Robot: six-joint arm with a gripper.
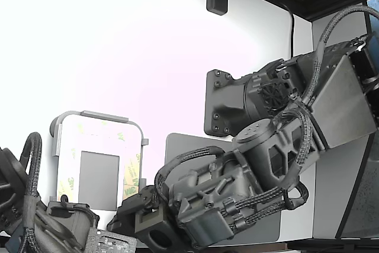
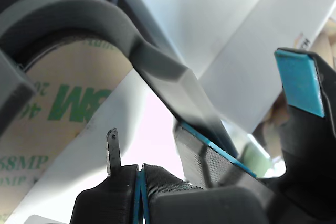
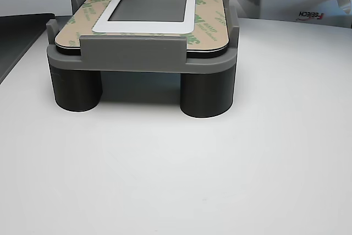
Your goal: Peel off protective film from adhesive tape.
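exterior view: we get the whole layout from above here. The arm [image 1: 278,140] reaches down toward the frame's [image 1: 98,117] lower corner on the exterior view's right, and a second arm [image 1: 35,211] sits at the bottom left. No other view shows the arms like this.

wrist view: super close up. We can read the green "3M" print on the film [image 2: 63,124] under a curved grey bit of frame [image 2: 105,30], which the exterior view is too washed out to show.

other view: low side-on look. We see the frame stands on round dark legs [image 3: 206,94] over the white table [image 3: 176,180], and a box [image 3: 308,6] sits behind. The gripper isn't clear here.

film: pale yellowish liner with green logos, lying flat as a band around the white panel [image 3: 146,26] with its grey square [image 3: 153,6]. It looks still stuck down on every side we can see.

tape: under the film, so we can't really pick it out.

gripper [image 2: 210,145]: blue-padded fingers [image 2: 299,80] stand together, jaws closed, nothing pinched, right by the frame edge. Whether it's touching the film, we can't tell.
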